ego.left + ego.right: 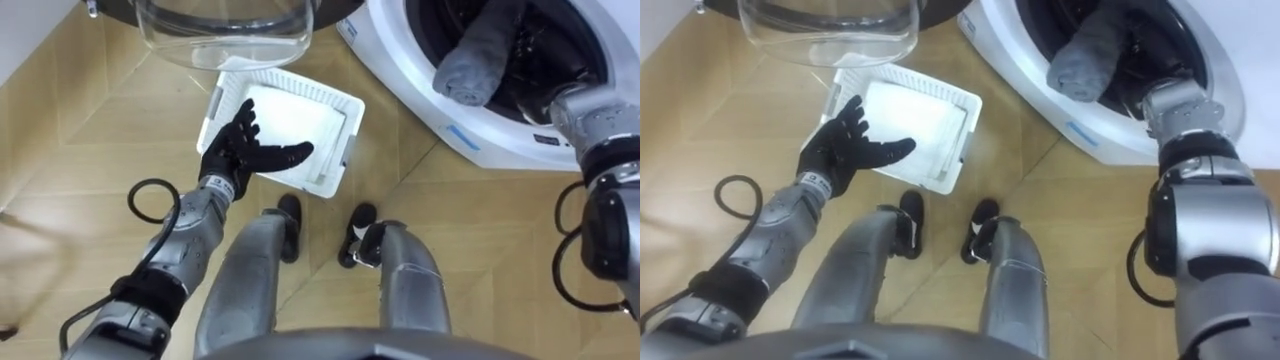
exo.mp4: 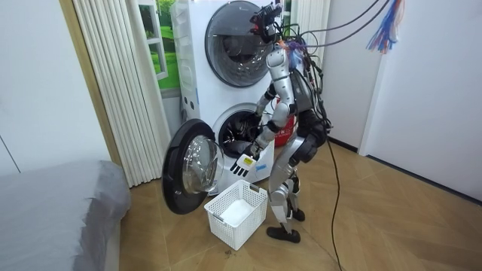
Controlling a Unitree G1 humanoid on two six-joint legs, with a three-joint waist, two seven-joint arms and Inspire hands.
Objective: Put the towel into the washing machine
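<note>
Room view has the robot standing on the wooden floor (image 2: 361, 218) in front of the lower washing machine (image 2: 203, 98), with its round door (image 2: 188, 165) swung wide towards the room view's left. From the head camera, the door's clear, bowl-shaped glass sits at the top edge. The machine's smooth white front curves round a dark drum mouth at upper right.

The towel (image 1: 478, 58) is a soft grey roll lying in that mouth, its blunt end resting at the inner rim and the rest reaching back into the drum. The right forearm (image 1: 585, 120) goes in just beside it. The right hand is hidden in the dark drum, so I cannot tell how its fingers stand or whether they touch the towel.

The black left hand (image 1: 240, 150) hovers with fingers spread and relaxed over the near corner of a white ribbed plastic basket (image 1: 330, 95). A flat white cloth (image 1: 290, 120) lies in the basket, and the hand holds nothing. Bare parquet lies between the basket and the machine.
</note>
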